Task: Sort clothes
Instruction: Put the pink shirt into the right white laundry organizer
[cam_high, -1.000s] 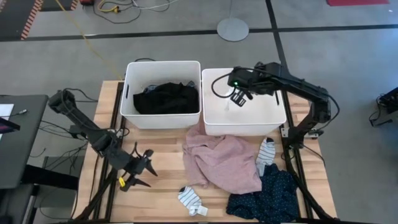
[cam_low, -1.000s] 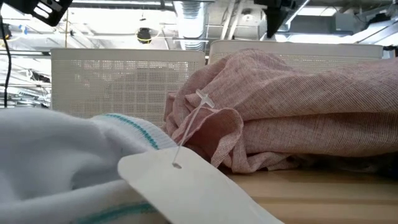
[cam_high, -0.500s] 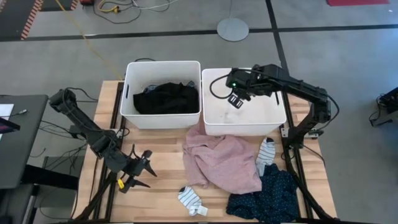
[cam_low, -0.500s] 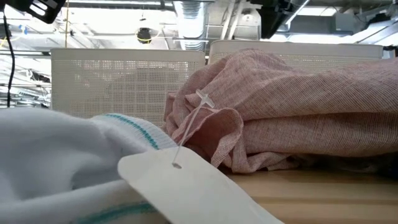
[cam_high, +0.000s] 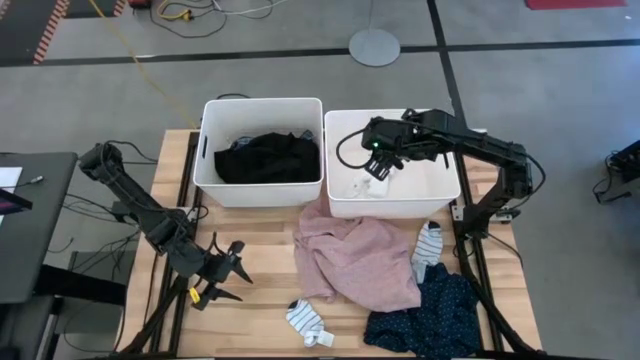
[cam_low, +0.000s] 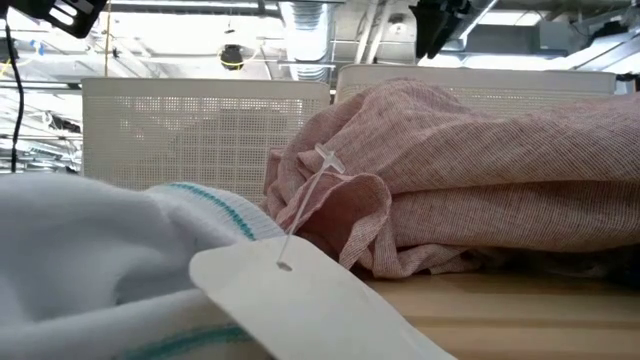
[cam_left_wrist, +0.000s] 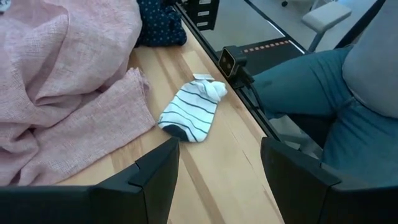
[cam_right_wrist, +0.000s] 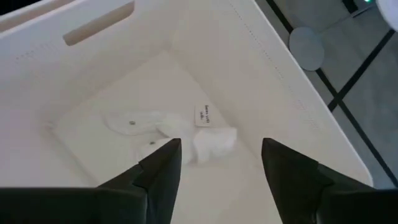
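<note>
The right gripper (cam_high: 377, 168) is hovering, fingers spread and empty, over the right white plastic bin (cam_high: 440, 196) holding a small white sock (cam_right_wrist: 202, 140). The left white plastic bin (cam_high: 206, 170) beside it is holding a black top (cam_high: 266, 158).

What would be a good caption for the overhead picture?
Right pincer open above a white sock in the right bin; pink top awaits sorting.

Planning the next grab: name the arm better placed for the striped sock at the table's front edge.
Left. The left gripper hovers open above the table near the sock, which its wrist view shows just ahead. The right gripper is open over the right bin, farther away.
</note>
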